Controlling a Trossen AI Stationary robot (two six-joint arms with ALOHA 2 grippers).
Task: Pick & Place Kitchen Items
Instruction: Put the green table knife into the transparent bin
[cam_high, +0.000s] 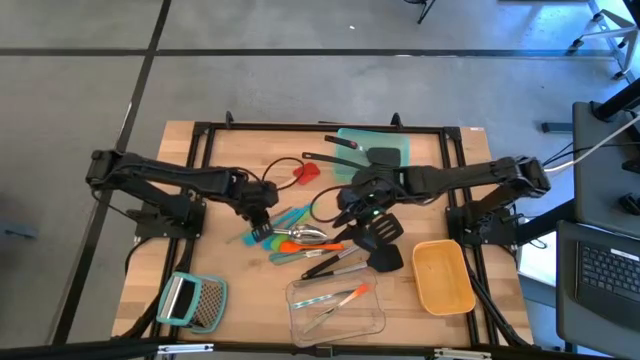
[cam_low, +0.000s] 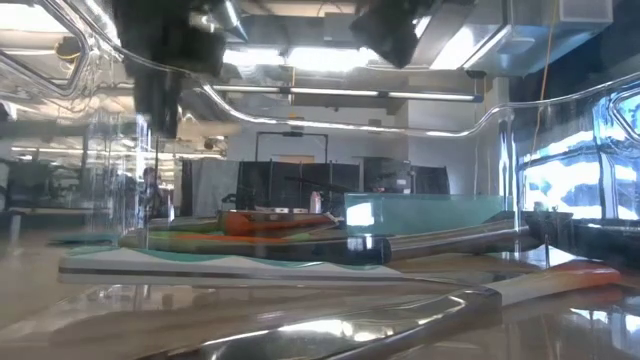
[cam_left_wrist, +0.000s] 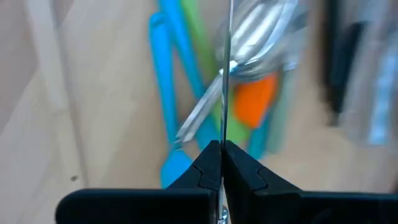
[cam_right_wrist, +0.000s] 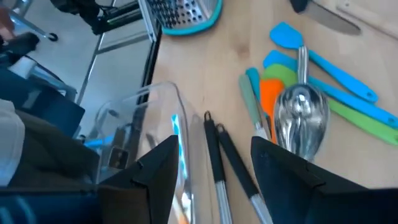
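Closest to the lens in my left wrist view: left gripper (cam_left_wrist: 222, 149), fingers pressed together on a thin steel edge or handle that runs straight out ahead; can't identify it; beyond it silver spoon (cam_left_wrist: 261, 34), orange tool (cam_left_wrist: 255, 102), teal tools (cam_left_wrist: 171, 93), green tool (cam_left_wrist: 199, 43), all lengthwise roughly along my line of sight.

Right wrist view: right gripper (cam_right_wrist: 214, 162) fingers spread, nothing between them; black slotted spatulas' steel handles (cam_right_wrist: 217, 155) lie straight in the gap, long axis along my reach; spoon bowl just beside one finger; clear container (cam_right_wrist: 155, 112) off to the side; grater (cam_right_wrist: 180, 15) farther off.

High view: utensil pile mid-table; left gripper at its left end over the teal tools; right gripper at the pile's right over the black spatula heads (cam_high: 385, 245); yellow container (cam_high: 443, 275) near the right arm; teal container (cam_high: 375, 148) behind.

Low view: blurred, glare through clear plastic; grippers only as dark shapes overhead.

Judgement: right arm is nearer the spatulas, handles aligned with its gap; drop straight down, then close.
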